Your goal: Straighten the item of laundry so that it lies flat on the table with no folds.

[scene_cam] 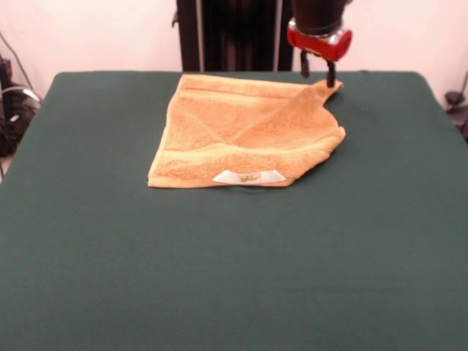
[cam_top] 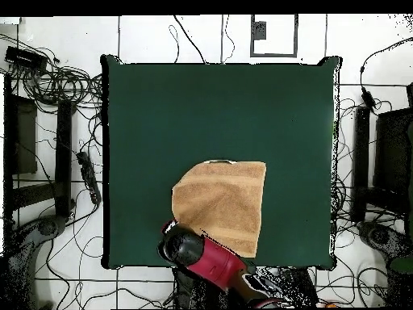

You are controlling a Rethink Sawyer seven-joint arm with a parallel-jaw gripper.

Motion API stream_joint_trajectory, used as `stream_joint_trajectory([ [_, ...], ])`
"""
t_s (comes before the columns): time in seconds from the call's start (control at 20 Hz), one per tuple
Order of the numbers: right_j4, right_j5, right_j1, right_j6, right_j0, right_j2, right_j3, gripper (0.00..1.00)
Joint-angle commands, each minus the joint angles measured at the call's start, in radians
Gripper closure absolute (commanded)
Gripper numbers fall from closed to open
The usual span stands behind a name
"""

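We are seeing the orange-tan towel [scene_cam: 245, 131] lying on the far half of the dark green surface [scene_cam: 234, 270], close to the far edge and roughly centred across its width. It is not lying flat: the right-hand far corner is folding diagonally over the body, leaving an angled crease (the white label [scene_cam: 248, 176] is showing at the near hem). The red and black end effector [scene_cam: 317, 73] is hanging at that raised corner, its two dark fingers [scene_cam: 330, 74] standing slightly apart, both of them above the cloth tip; it is not actually pinching the towel.
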Motion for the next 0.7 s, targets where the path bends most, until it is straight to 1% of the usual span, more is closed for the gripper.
stream_joint_trajectory([
  [0.05,0.030,-0.068,0.019,0.246,0.038,0.059,-0.038,0.00],
  [0.2,0.012,-0.082,0.027,0.226,0.031,0.059,-0.052,0.00],
  [0.3,0.013,-0.071,0.035,0.211,0.036,0.047,-0.075,0.00],
  [0.45,0.021,-0.037,0.047,0.177,0.058,0.016,-0.130,0.00],
  [0.7,-0.002,-0.014,0.048,0.123,0.108,-0.042,-0.173,0.00],
])
